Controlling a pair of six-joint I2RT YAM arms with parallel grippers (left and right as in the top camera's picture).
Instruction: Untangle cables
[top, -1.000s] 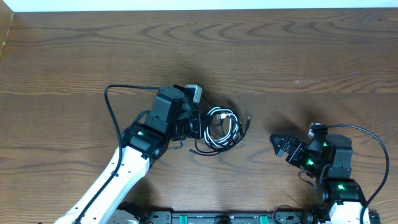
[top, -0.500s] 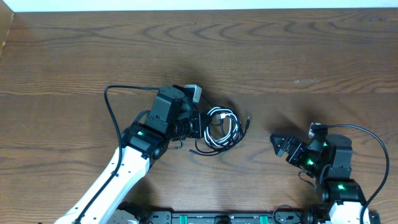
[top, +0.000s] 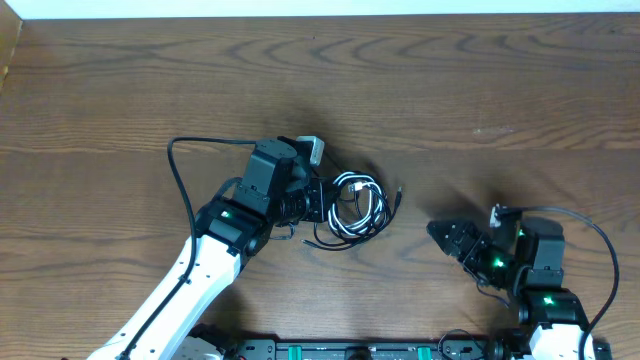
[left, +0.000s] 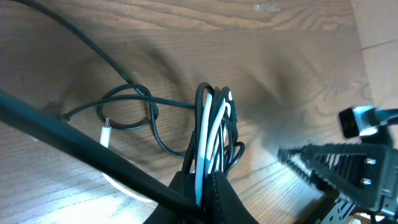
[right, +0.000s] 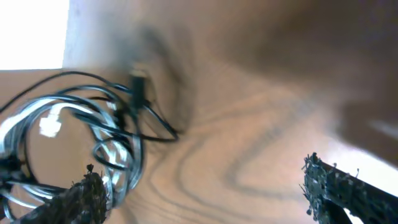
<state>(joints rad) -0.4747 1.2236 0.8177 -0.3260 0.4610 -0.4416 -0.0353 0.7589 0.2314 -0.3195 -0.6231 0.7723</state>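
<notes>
Left gripper (top: 319, 200) clamped tight on the left edge of a coiled bundle of thin black and white cables (top: 358, 206). Loose black loops and a small plug end trail beside it on the brown wood-grain table (top: 520, 90). Right gripper (top: 442, 234) spread wide, empty, well right of the bundle, pointing toward it.

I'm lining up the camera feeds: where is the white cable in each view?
Overhead: white cable in the coil at centre.
Left wrist: white cable bottom centre, rising from the left gripper.
Right wrist: white cable blurred, far left.
Shared landmark: right gripper, seen in all three.
</notes>
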